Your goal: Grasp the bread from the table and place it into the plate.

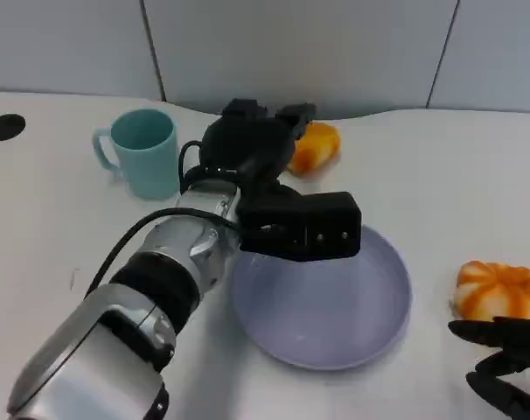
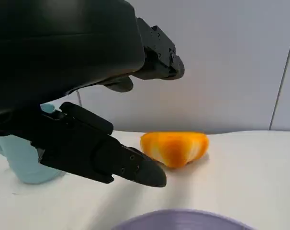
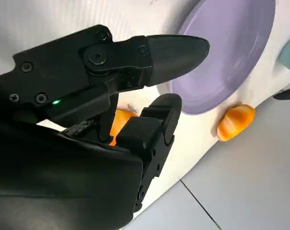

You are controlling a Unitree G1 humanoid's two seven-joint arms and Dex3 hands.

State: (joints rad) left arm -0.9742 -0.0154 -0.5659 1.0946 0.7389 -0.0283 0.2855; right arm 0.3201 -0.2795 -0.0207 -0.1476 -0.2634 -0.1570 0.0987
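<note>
The silver left forearm reaches diagonally across the white table (image 1: 475, 166), its black left hand (image 1: 256, 140) extended past the far rim of the lavender plate (image 1: 370, 324). In the left wrist view the left hand (image 2: 135, 120) holds nothing: its fingers (image 2: 130, 165) are spread wide, one set above and one below, and the bread (image 2: 173, 147) lies on the table just beyond their tips, apart from them. From the head camera the bread (image 1: 313, 147) sits directly at the fingertips, partly hidden behind them, so contact cannot be judged there. Its long axis runs across the reach of the hand, roughly parallel to the back wall; which end leads cannot be told. A teal mug (image 1: 147, 150) stands beside the left hand on its outer side. The right hand (image 1: 505, 363) lies low at the near edge, cut off by the frame; its fingers (image 3: 171, 50) are parted and hold nothing. A second orange bread (image 1: 499, 290) rests just ahead of the right hand, beside the plate, and in the right wrist view it is mostly hidden behind the fingers.
</note>
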